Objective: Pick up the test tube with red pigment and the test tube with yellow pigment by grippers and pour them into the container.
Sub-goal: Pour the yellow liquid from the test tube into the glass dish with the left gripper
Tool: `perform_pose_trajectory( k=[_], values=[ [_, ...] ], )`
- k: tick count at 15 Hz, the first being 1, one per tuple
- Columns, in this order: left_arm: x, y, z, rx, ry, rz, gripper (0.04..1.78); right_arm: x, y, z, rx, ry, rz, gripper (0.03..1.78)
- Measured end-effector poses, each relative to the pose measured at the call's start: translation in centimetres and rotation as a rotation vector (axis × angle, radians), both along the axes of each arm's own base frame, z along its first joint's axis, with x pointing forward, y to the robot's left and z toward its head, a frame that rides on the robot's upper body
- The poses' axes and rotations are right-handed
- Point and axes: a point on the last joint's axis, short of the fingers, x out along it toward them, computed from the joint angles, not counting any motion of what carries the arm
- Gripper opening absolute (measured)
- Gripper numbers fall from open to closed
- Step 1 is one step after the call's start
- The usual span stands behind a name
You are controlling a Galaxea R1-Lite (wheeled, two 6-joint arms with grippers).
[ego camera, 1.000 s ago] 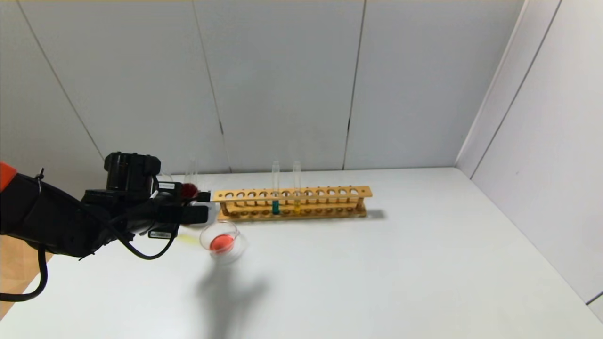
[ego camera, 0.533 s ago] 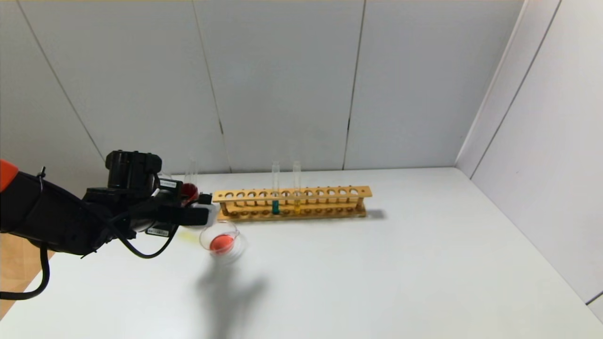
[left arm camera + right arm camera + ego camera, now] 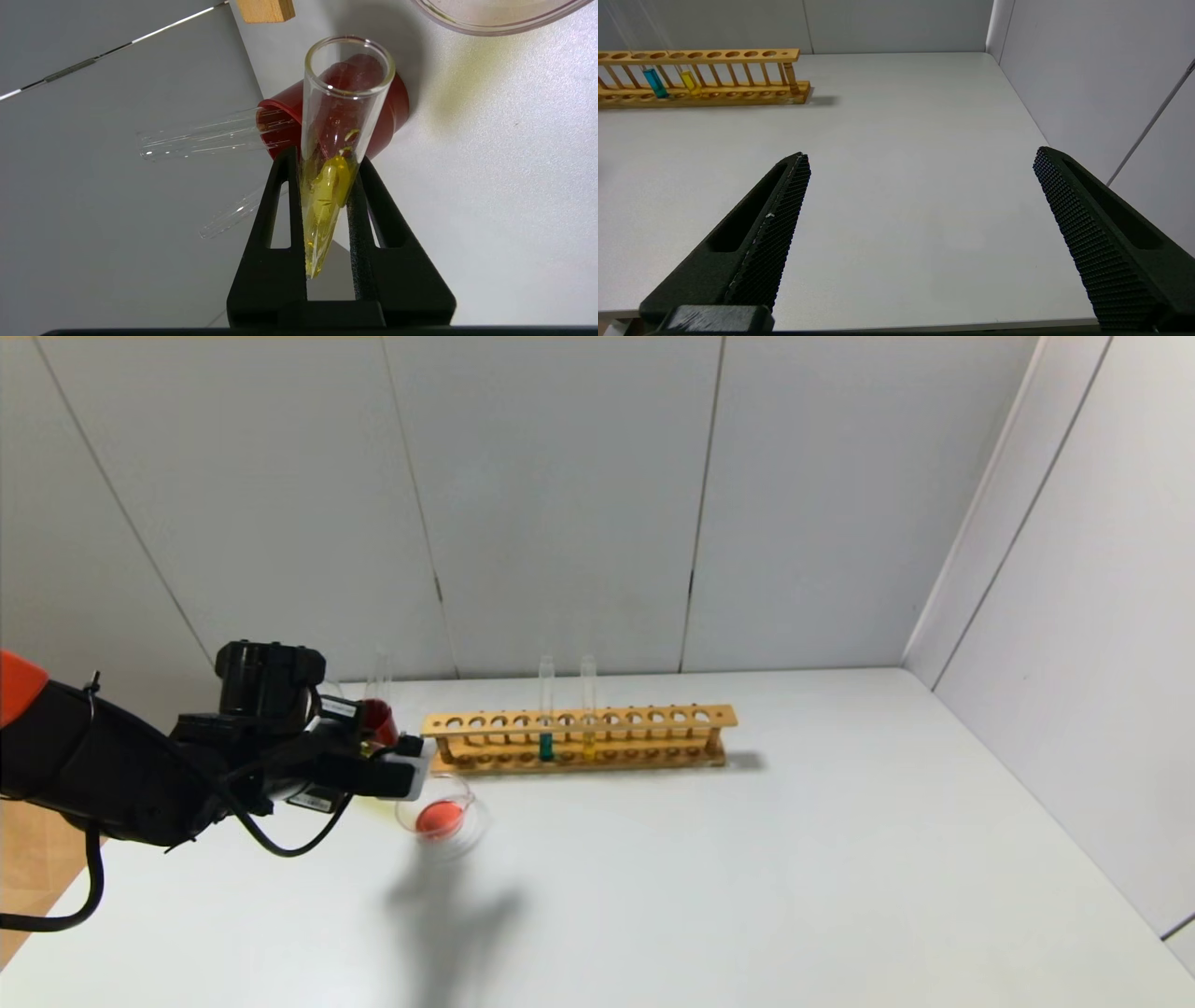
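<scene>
My left gripper [image 3: 411,777] is shut on a clear test tube with yellow liquid [image 3: 327,196] and holds it just left of and above the container [image 3: 441,819], a small clear glass dish with red liquid in it. In the left wrist view my left gripper [image 3: 325,159] grips the tube low down, with the tube's open mouth pointing away from me and the dish's rim [image 3: 495,21] at the frame edge. No tube with red liquid shows. My right gripper [image 3: 922,156] is open and empty over bare table, out of the head view.
A dark red cup [image 3: 378,717] with empty clear tubes [image 3: 201,137] stands just behind the left gripper. A wooden rack [image 3: 579,737] behind the dish holds a teal tube [image 3: 546,745] and a yellow tube [image 3: 588,742]. Walls close off the back and right.
My left gripper has barely moved from its place, tube still held. The dish, the rack and the cup have not moved.
</scene>
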Motion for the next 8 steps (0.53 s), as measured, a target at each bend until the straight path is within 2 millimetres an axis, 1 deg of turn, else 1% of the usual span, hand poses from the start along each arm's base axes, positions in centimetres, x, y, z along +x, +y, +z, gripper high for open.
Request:
perform_pose_trajectory(
  k=[5,8],
  values=[
    [0.07,0.08,0.15,0.076,-0.012,0.017,0.31,0.0,0.0,0.0,0.0,0.0,0.0,1.75],
    [0.0,-0.31,0.08,0.083,-0.011,0.013,0.31,0.0,0.0,0.0,0.0,0.0,0.0,1.75]
  ],
)
